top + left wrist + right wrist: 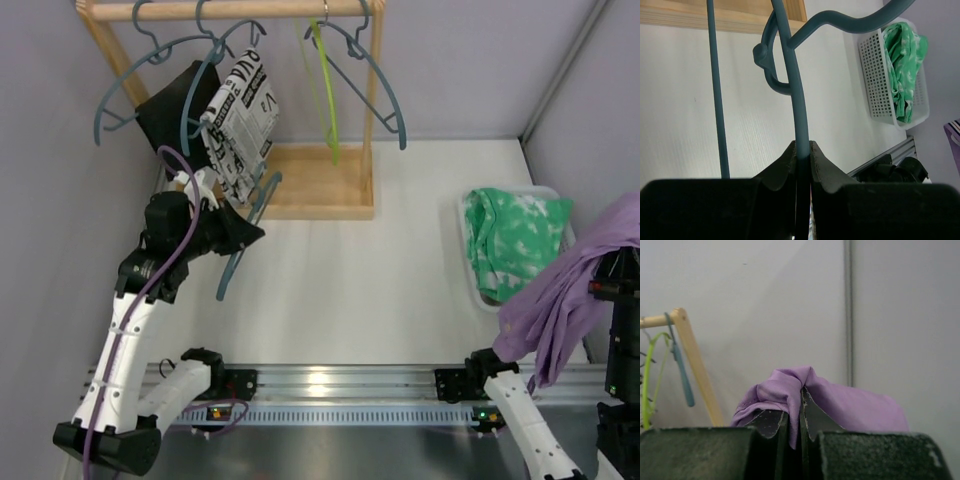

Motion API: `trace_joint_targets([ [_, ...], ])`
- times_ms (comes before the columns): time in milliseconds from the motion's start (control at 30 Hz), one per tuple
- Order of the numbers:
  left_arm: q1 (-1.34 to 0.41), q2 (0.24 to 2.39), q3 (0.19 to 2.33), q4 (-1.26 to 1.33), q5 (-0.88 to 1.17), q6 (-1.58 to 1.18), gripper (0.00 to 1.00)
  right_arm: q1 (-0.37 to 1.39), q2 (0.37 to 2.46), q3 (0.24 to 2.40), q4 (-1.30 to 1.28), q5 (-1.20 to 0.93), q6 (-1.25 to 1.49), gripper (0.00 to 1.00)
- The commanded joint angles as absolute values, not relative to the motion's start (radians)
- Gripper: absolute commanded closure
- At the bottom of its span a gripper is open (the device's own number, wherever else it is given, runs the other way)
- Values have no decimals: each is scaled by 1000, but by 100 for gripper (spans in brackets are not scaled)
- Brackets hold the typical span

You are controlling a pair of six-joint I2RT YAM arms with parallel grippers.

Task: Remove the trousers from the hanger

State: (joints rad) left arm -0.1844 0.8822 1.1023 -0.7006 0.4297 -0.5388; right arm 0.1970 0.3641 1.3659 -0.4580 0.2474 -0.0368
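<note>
Tabletop (380, 290) from above is plain white, closed in by pale grey walls, with an aluminium rail (340, 380) along the near edge. I see my left arm (130, 330) bent up toward the wooden rack (320, 195) at the far left. The left gripper (245, 235) is clamped on a blue hanger (228, 275) that slants down in front of the rack's base. The printed trousers (245, 120) and black trousers (170, 110) hang just above that gripper among other blue hangers; I cannot tell which hanger carries them. A green hanger (325, 90) dangles from the rack's top bar. At the right, my right arm (520, 400) holds up the purple trousers (570, 290), which droop beside a white basket (467, 215) holding a green-and-white cloth (515, 235).

On the left wrist camera, both fingers (782, 165) press tight on the hanger's wire. The white surface lies beneath, the rack's base crosses the top, and the basket sits at the far right.

On the right wrist camera, the right gripper (801, 412) is pinched on a fold of the purple trousers, which bulge over the fingertips and block the lower wall. Behind is grey wall with a vertical seam. At the left I can make out a rack post (695, 370) with the green hanger and a blue one beside it.
</note>
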Motion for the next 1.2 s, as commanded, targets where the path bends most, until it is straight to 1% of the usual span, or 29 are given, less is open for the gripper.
trace_joint_targets([
  [0, -183, 887, 1170, -660, 442, -500, 100, 153, 354, 1341, -443, 429, -63, 100],
  [100, -183, 884, 1193, -660, 437, -491, 100, 118, 377, 1338, -511, 570, -97, 100],
  [300, -183, 877, 1204, -661, 433, -494, 100, 68, 350, 1264, -500, 693, -159, 100],
  [400, -181, 880, 1209, -655, 436, -500, 100, 54, 350, 1212, -453, 753, -202, 100],
  [533, -183, 891, 1219, -641, 446, -511, 100, 64, 379, 1088, -261, 795, -334, 100],
  [633, -183, 894, 1227, -635, 451, -511, 100, 72, 440, 1019, -175, 779, -400, 100],
  [767, -183, 881, 1226, -618, 459, -506, 100, 71, 521, 912, -28, 697, -445, 100],
  [800, -183, 877, 1227, -617, 459, -499, 100, 71, 563, 893, 48, 665, -454, 100],
  [867, -183, 868, 1232, -617, 466, -485, 100, 68, 612, 846, 121, 632, -469, 100],
  [900, -183, 865, 1238, -618, 471, -470, 100, 57, 670, 835, 171, 602, -468, 100],
  [967, -183, 856, 1252, -617, 472, -456, 100, 43, 734, 813, 201, 562, -446, 100],
  [1000, -183, 854, 1259, -617, 474, -443, 100, 26, 802, 805, 231, 534, -434, 100],
  [1167, -183, 867, 1313, -604, 468, -417, 100, -41, 1001, 787, 261, 394, -345, 100],
])
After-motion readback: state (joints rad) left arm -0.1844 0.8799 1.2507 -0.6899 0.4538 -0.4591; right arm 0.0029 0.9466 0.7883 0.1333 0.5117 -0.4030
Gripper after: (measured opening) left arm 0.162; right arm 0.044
